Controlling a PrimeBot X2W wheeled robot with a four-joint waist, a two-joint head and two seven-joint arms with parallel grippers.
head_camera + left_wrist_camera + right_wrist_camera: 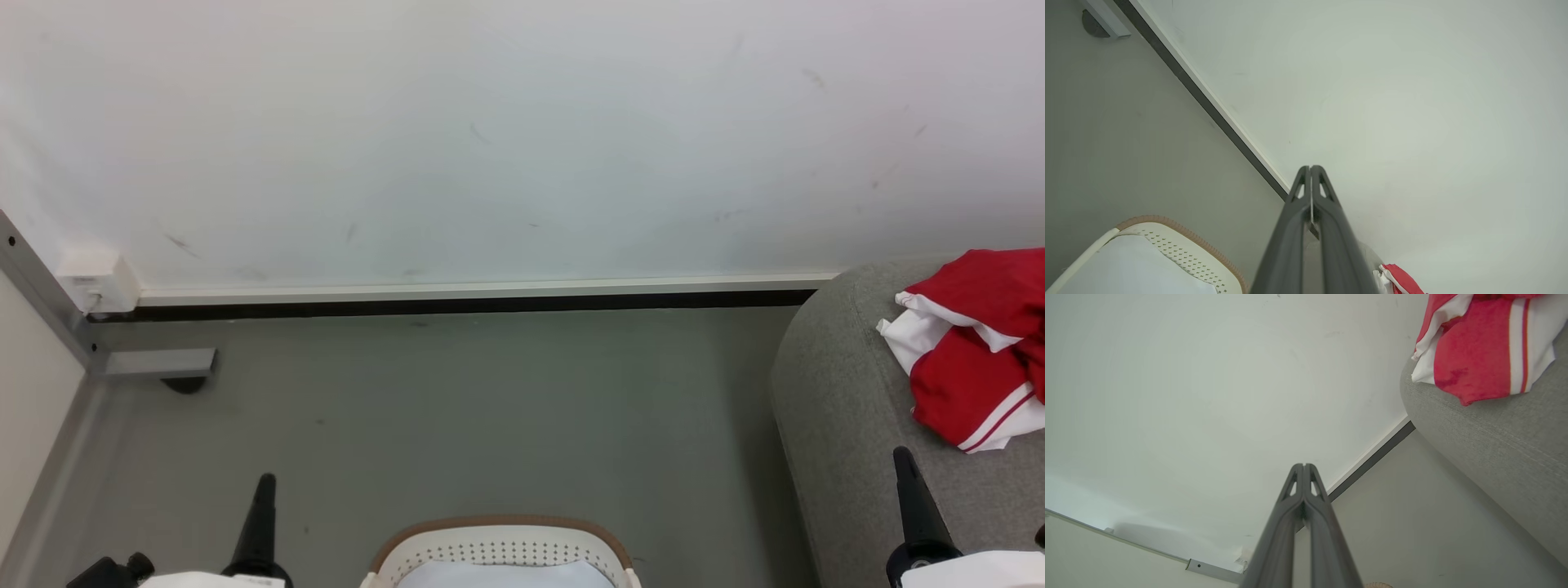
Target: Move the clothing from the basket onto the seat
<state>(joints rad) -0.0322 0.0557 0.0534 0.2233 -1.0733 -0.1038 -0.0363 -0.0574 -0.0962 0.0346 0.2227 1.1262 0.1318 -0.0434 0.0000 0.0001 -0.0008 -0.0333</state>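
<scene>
The bright red soft garment (971,351), with its white panels and thin striped trim, is seen lying crumpled on the large light grey upholstered seat (841,425). It is well apart from the white perforated plastic basket (498,523) with the brown rim. The transfer is judged done, so what is left is a tidy finish.

The left gripper (264,486) is pressed fully closed with nothing between its fingers, and it is held over the grey floor (490,408) beside the basket. The right gripper (903,457) is closed and empty too, and it is seen against the seat's front, near the garment but not touching it.

For a clean finish, the right arm is best kept clear of the loose folds so that no hem is snagged and dragged off the rounded edge. The pale white-blue cloth (502,576) in the basket is best left alone.

The garment is limp and bunched, and its stripes are bent by the folds. The seat's weave looks coarse, so some grip on the fabric can be expected. The basket wall is rigid, smooth and dotted with rows of small holes.
</scene>
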